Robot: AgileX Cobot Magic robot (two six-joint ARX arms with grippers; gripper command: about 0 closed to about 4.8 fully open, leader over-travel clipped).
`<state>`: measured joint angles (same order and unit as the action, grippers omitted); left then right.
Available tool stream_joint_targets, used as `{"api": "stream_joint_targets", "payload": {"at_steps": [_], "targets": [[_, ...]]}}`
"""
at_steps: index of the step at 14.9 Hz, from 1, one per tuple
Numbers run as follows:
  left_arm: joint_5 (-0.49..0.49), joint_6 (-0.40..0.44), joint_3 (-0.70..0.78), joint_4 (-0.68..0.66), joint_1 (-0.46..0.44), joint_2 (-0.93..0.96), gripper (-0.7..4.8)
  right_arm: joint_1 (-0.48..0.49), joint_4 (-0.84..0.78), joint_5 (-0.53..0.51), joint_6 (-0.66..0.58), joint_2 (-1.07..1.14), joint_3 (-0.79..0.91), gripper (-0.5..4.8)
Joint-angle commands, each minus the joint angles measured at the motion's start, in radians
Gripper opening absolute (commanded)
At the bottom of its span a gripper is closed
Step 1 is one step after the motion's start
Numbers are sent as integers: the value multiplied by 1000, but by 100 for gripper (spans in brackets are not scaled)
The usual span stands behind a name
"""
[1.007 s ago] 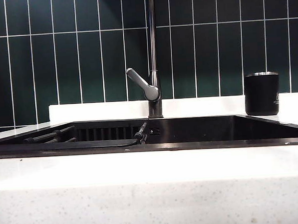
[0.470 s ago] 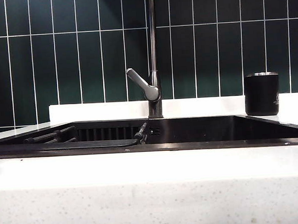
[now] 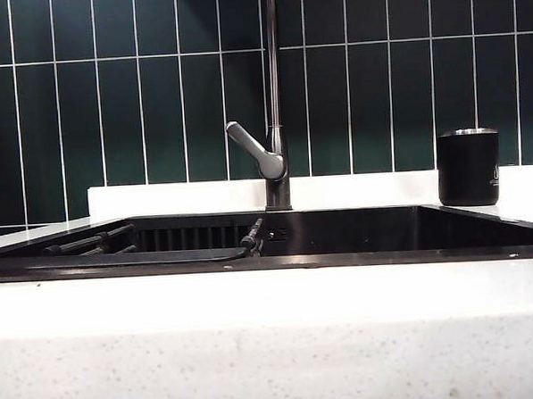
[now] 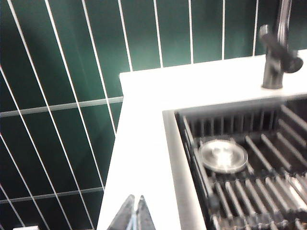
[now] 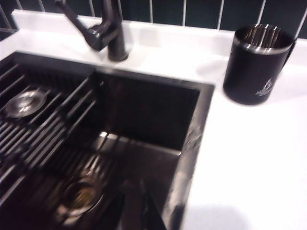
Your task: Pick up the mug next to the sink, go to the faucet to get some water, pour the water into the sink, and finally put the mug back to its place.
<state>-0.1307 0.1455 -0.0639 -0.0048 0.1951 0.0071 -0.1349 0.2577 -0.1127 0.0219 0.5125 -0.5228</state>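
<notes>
The matte black mug [image 3: 469,166] with its silver rim stands upright on the white countertop, right of the sink [image 3: 358,232] and untouched. The faucet [image 3: 273,92] rises behind the sink, its grey lever [image 3: 255,151] angled left. Neither gripper shows in the exterior view. My left gripper [image 4: 135,212] is shut and empty, over the countertop beside the sink rim [image 4: 170,143], far from the faucet [image 4: 276,57]. My right gripper [image 5: 136,207] is a dark blur over the sink [image 5: 144,110] near its edge. It holds nothing and is well apart from the mug [image 5: 256,67].
A dark slatted rack [image 4: 259,191] lies in the sink, with a metal drain cover [image 4: 223,155] in it. A second drain [image 5: 79,194] sits in the sink floor. Dark green tiles [image 3: 137,117] form the wall behind the white countertop [image 3: 274,342].
</notes>
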Motion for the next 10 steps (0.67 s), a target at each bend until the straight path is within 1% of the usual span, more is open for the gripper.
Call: {"api": "stream_joint_targets", "payload": {"at_steps": [1,2,5,10], "targets": [[-4,4,39,52,-1,0,-7,0,-137,62,-3,-2,64,59],[-4,4,58,73,-1,0,-7,0,-162,68,-3,-2,80,48],[-8,4,57,56,-1,0,-6,0,-195,70,-3,-2,114,49],[-4,3,57,50,-1,0,-6,0,-217,69,-3,-12,115,49]]}}
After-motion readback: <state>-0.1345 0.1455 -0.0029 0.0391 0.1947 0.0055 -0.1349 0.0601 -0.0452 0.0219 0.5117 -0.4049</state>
